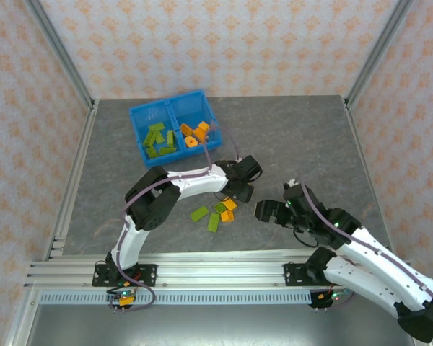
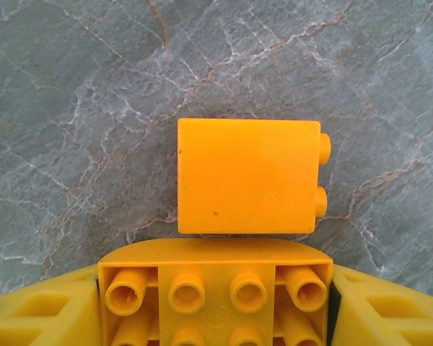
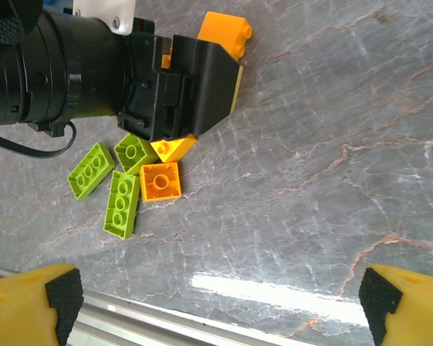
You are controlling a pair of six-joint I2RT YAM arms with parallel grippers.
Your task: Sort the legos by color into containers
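Bin [image 1: 166, 100] | left compartment [image 1: 147, 115]: green legos [image 1: 159, 141] | right compartment [image 1: 187, 109]: orange legos [image 1: 196, 132]

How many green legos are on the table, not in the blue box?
3: the outer green lego, the nearest green lego, and the third green lego partly hidden by the left gripper, which grips an orange lego. More may hide there.

Lab test cell: wallpapered walls [image 1: 224, 43], alu rails [image 1: 202, 274].
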